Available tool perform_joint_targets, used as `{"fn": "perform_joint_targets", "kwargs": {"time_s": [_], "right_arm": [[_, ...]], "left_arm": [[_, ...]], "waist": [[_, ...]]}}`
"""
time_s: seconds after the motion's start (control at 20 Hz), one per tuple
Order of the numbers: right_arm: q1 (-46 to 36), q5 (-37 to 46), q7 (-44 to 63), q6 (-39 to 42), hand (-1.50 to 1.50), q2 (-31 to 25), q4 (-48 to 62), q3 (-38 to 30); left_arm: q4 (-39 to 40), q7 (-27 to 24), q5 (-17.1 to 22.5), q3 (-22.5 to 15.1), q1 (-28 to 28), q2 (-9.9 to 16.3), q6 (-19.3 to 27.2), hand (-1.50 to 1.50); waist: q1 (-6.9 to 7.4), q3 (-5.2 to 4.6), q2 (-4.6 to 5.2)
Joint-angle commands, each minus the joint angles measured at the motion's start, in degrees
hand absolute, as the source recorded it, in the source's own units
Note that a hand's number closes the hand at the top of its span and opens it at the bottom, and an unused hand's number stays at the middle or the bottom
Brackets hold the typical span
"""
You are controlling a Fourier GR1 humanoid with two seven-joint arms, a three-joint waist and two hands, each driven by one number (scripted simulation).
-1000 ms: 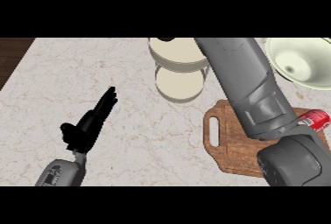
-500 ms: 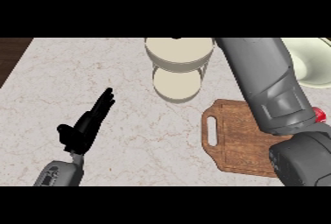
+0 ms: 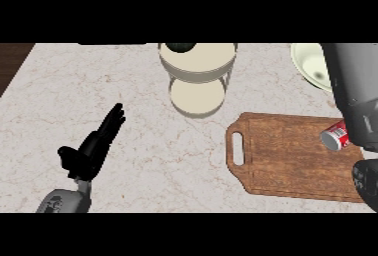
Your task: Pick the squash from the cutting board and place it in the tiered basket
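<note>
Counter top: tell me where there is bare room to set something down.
Bare marble runs between the left hand and the cutting board, and along the far left of the counter. The board's middle is bare too. It is crowded at the back centre, with the tiered basket, and at the right: bowl, can and right forearm.

- Light is even and moderately bright across the counter (image 3: 111,90), with no glare.
- Shadows are soft and faint: a thin one hugs the cutting board (image 3: 295,155) along its lower edge at lower right.
- The upper-left corner of the frame is darker.
</note>
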Motion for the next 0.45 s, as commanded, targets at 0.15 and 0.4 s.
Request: {"fn": "perform_joint_targets", "kwargs": {"time_s": [0.15,0.4], "right_arm": [[13.6,-9.4,-6.4,9.7,-1.50,-9.3,-13.4,-6.3],[24.4,-14.7,-4.0,20.9,-1.50,-16.7,-21.6,-9.2]], "left_arm": [[0.9,-0.8,-1.5,-0.8,1.5,-2.4,2.0,0.00],[1.0,-2.1,-0.6,0.3,2.2,-1.2,-0.1,0.00]], "waist": [[-1.83,0.06,-0.36],[-1.36,0.00,-0.24]]}}
